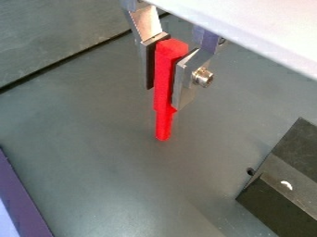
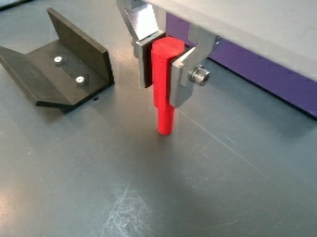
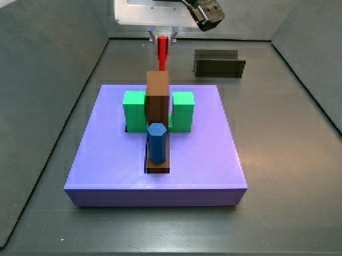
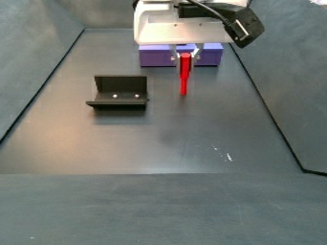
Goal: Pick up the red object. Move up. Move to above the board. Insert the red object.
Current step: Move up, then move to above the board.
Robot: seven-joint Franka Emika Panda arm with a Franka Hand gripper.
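Note:
My gripper (image 1: 168,81) is shut on the red object (image 1: 162,111), a thin bright red upright peg. The silver fingers clamp its upper part in both wrist views, and its slimmer lower end extends below the pads (image 2: 162,118). In a side view the gripper (image 4: 186,52) holds the peg (image 4: 185,77) over the grey floor in front of the board (image 4: 153,57). In the opposite side view the peg (image 3: 163,48) is beyond the far edge of the lavender-blue board (image 3: 107,150). I cannot tell whether the peg's tip touches the floor.
On the board stand a green block (image 3: 181,110), a tall brown block (image 3: 158,90) and a blue hexagonal peg (image 3: 156,143). The dark fixture (image 4: 119,93) stands on the floor beside the gripper, also in the wrist view (image 2: 62,65). Dark walls enclose the floor.

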